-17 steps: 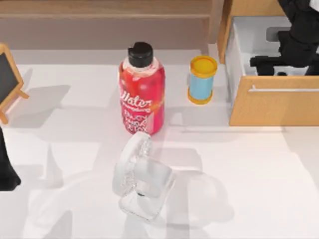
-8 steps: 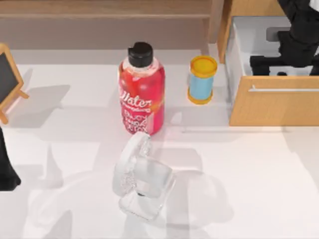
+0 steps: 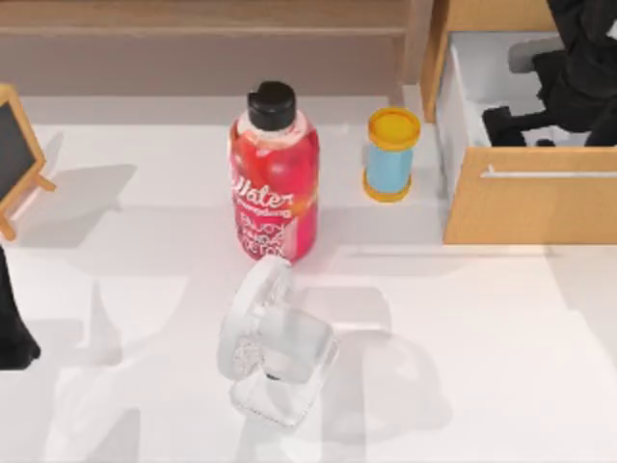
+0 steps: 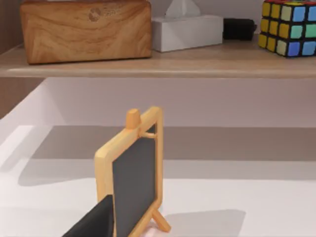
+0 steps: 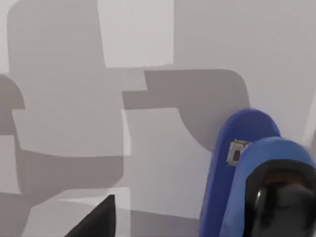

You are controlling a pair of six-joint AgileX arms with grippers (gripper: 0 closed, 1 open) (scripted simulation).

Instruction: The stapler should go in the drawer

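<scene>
The drawer [image 3: 530,207] stands pulled out at the table's back right, with a tan wood front, a silver bar handle [image 3: 549,175] and a white inside. My right gripper [image 3: 525,121] hangs over that white inside, open. In the right wrist view the blue stapler [image 5: 237,163] lies on the drawer's white floor [image 5: 148,148], close beside one side of the gripper, and a dark fingertip [image 5: 98,219] stands well apart from it. My left arm [image 3: 12,338] is parked at the table's left edge, one of its fingertips [image 4: 94,224] showing beside the chalkboard.
A red water bottle [image 3: 275,178], a blue and yellow canister [image 3: 390,154] and a white desk fan [image 3: 270,352] stand mid-table. A small chalkboard easel [image 3: 14,154] is at the left. The long shelf [image 3: 202,29] behind holds a wooden box [image 4: 86,29], tissues [image 4: 185,29] and a cube [image 4: 289,27].
My right arm has drifted a little toward the back of the drawer. Everything on the table stayed put, and the left arm has not moved.
</scene>
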